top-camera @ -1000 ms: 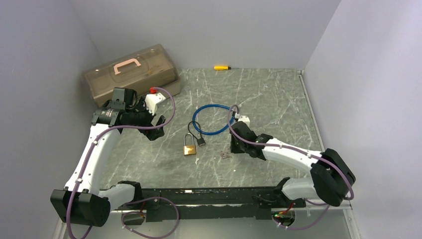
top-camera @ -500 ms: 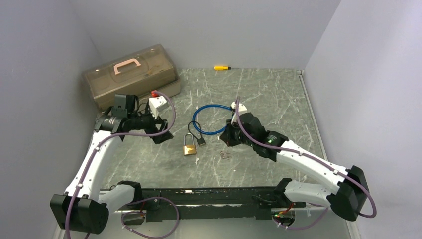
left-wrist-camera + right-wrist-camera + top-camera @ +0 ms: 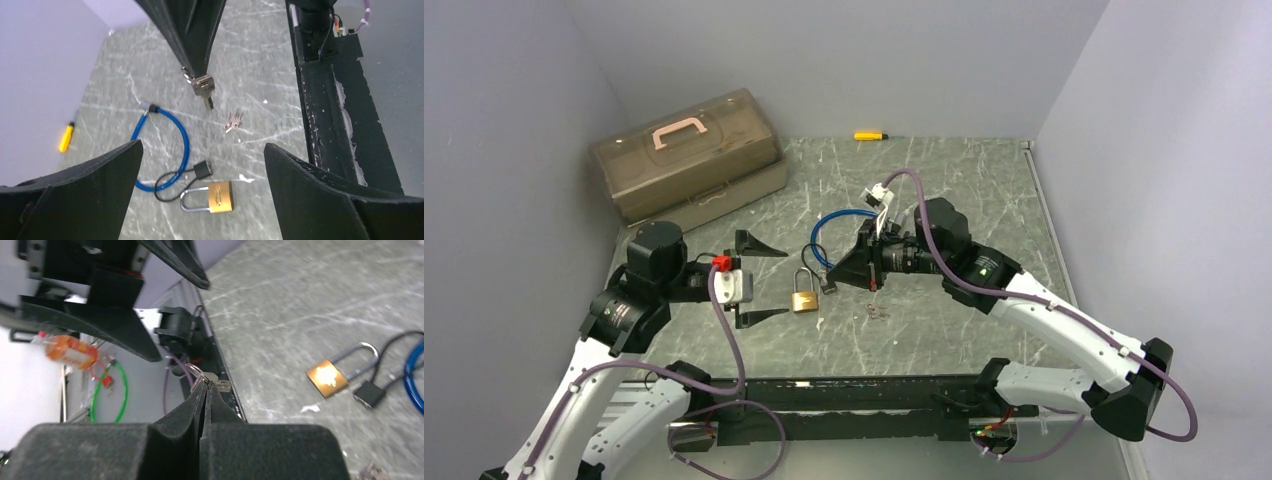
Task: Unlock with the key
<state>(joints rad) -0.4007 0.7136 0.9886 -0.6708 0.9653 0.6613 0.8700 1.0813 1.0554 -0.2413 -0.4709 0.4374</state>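
L gripper point(image 3: 780, 282) spread wide, just left of the brass padlock point(image 3: 804, 299), not touching it. Padlock lies flat on the table point(image 3: 964, 190), center-near, shackle pointing far. R gripper point(image 3: 206, 387) pinching the key point(image 3: 205, 90) at its ring end; key hangs off the table, right of the padlock. Loose key bunch point(image 3: 233, 120) on the table nr the padlock's right. Blue cable lock point(image 3: 844, 240) just far of the padlock. Toolbox point(image 3: 686, 150) far left, yellow screwdriver point(image 3: 869, 135) at far edge.

padlock point(image 3: 804, 300): open table point(image 3: 809, 345) on near side | blue cable point(image 3: 185, 136) just behind | loose keys point(image 3: 876, 312) near right
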